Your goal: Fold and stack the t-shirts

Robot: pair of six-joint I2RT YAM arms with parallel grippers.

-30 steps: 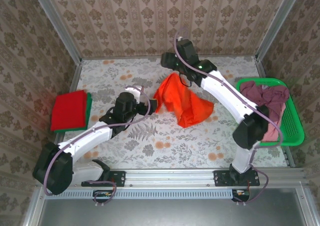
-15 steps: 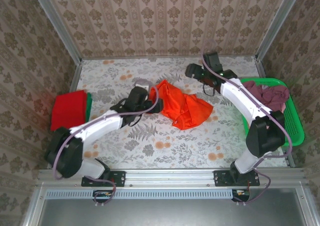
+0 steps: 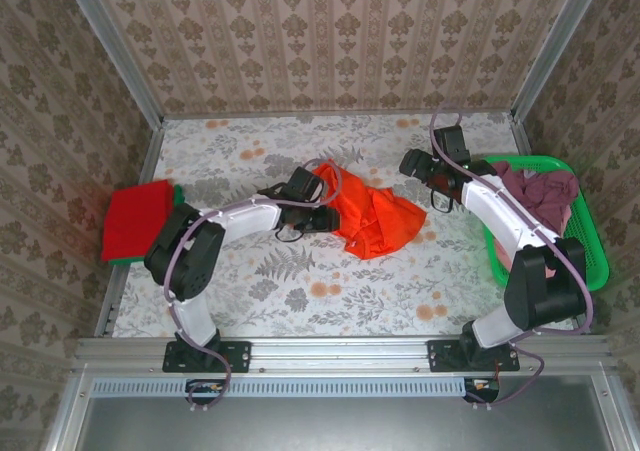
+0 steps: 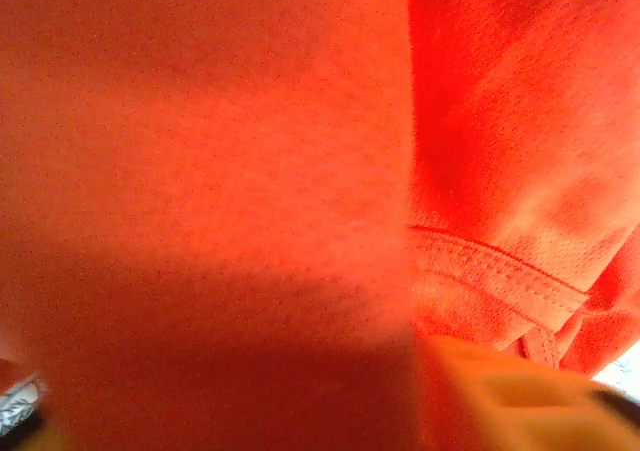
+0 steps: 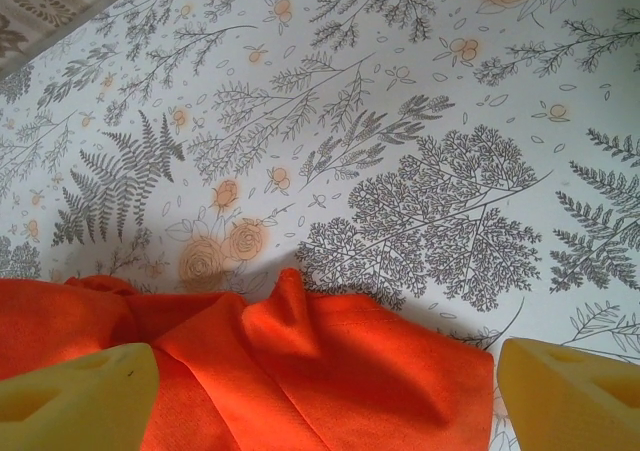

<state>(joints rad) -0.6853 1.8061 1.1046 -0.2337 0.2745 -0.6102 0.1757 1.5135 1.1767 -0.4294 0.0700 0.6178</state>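
Orange t-shirt sits crumpled mid-frame on the table. Left claw is buried in its left edge, so honestly can't tell its grip. Right claw gapes wide, empty, just upper right. Red t-shirt far left, green basket far right.

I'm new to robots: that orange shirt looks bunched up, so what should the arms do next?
Probably close the left gripper on the left edge of the orange t-shirt: it is already at that edge, and the shirt lies crumpled.
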